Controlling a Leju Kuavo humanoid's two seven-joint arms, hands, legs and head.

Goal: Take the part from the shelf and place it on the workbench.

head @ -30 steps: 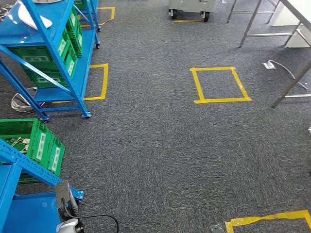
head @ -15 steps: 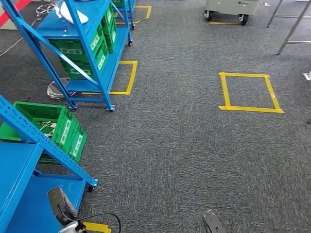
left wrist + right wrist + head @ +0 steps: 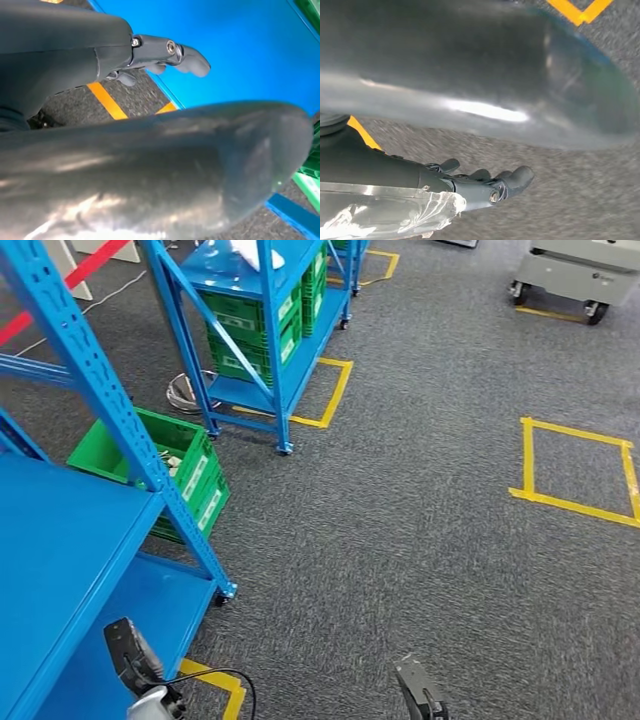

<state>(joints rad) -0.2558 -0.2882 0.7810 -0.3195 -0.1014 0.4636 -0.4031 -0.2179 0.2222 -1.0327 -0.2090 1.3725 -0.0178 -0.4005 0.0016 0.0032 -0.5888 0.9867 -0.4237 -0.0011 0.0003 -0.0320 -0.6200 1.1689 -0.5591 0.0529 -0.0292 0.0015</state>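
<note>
A near blue shelf (image 3: 68,540) stands at my left, its broad tier bare. A green bin (image 3: 170,465) with small pale pieces in it sits on the floor behind its post; I cannot tell which one is the part. My left hand (image 3: 113,55) hangs beside the shelf's blue tier with fingers (image 3: 181,52) stretched out and nothing in it. My right hand (image 3: 471,187) hangs over the grey carpet, fingers straight, holding nothing. The ends of both arms show low in the head view, left (image 3: 132,655) and right (image 3: 419,695).
A second blue shelf (image 3: 272,330) with green bins (image 3: 253,325) stands farther back, a white thing (image 3: 256,252) on top. Yellow tape squares (image 3: 573,470) mark the grey carpet. A grey wheeled cart (image 3: 581,270) is at the far right.
The camera has swung to the left: the whole scene slid right and the near blue shelf now takes up more of the picture. Both hands hang as before.
</note>
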